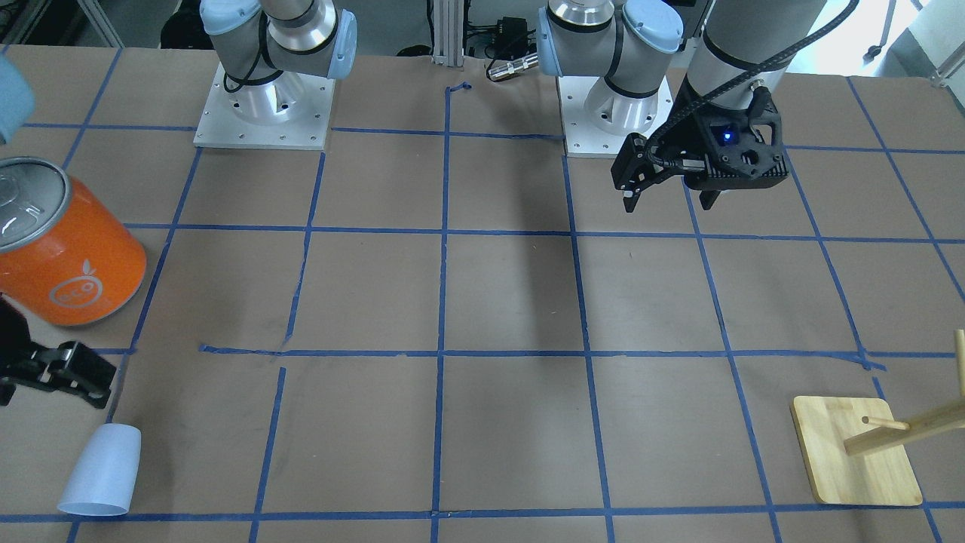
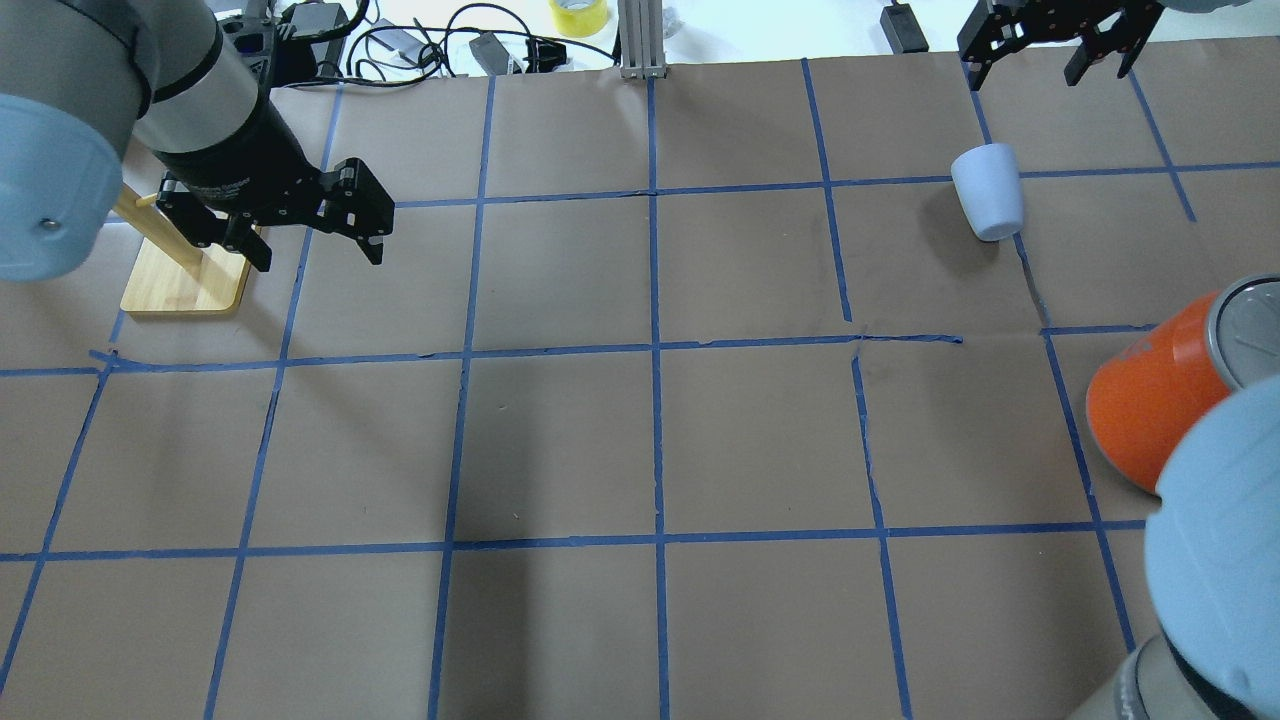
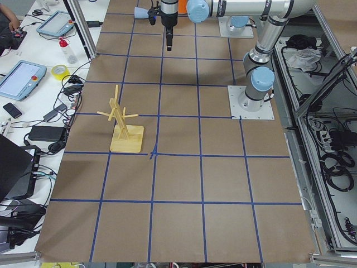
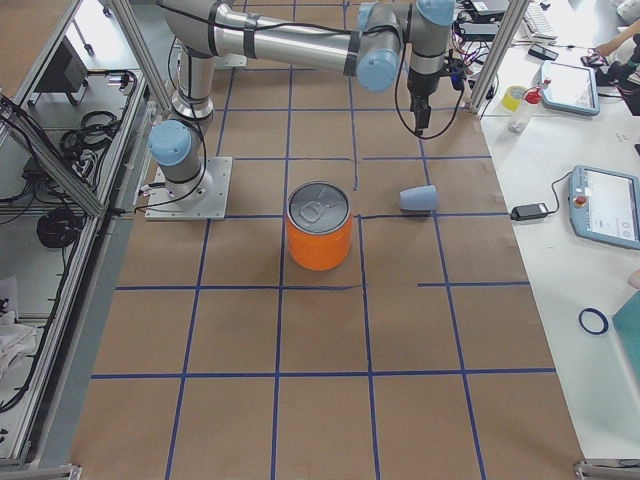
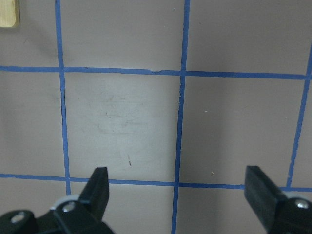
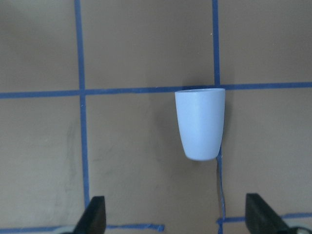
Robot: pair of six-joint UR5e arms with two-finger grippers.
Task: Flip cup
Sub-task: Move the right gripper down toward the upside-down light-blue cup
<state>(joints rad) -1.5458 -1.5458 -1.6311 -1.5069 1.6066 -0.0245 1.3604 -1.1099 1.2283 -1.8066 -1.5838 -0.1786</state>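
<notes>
The cup (image 6: 200, 124) is a small pale-blue tumbler lying on its side on the brown paper, with its wide mouth pointing away from the robot. It also shows in the overhead view (image 2: 988, 190), the front view (image 1: 102, 467) and the right side view (image 4: 418, 198). My right gripper (image 6: 176, 217) is open and empty. It hangs well above the cup and points down, also seen in the overhead view (image 2: 1025, 75). My left gripper (image 2: 318, 255) is open and empty above bare paper, far from the cup, also seen in the left wrist view (image 5: 178, 190).
A large orange can (image 2: 1150, 400) with a silver lid stands between the cup and the right arm's base, also in the right side view (image 4: 320, 235). A wooden peg stand (image 2: 185, 280) sits beside the left gripper. Blue tape lines grid the table.
</notes>
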